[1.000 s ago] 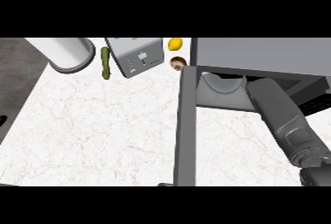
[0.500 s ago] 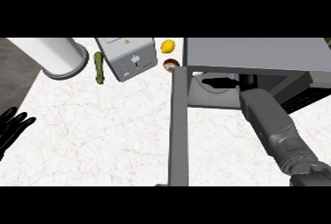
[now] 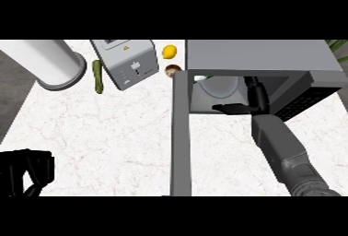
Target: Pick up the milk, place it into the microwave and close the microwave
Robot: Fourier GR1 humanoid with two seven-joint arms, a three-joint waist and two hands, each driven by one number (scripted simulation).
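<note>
The grey microwave (image 3: 262,55) stands at the upper right with its door (image 3: 181,138) swung open toward me, seen edge-on as a long grey bar. Inside the cavity a pale, round turntable plate sits with a bit of white and green, apparently the milk, by its top left. My right hand (image 3: 254,94) reaches into the cavity, fingers straight along the plate's right side and thumb stretched left beneath it. Whether it touches the plate is unclear. My left hand (image 3: 26,175) rests at the lower left edge, holding nothing.
A white cylinder (image 3: 51,62) stands at the back left, with a green cucumber (image 3: 98,76) beside it. A grey toaster (image 3: 128,62), a yellow lemon (image 3: 170,50) and a small brown item (image 3: 173,70) lie left of the microwave. White marble counter (image 3: 102,133) spreads in front.
My right forearm has drawn back slightly from the microwave and the hand has straightened beside the pale plate. The left hand has come further into view at the lower left.
</note>
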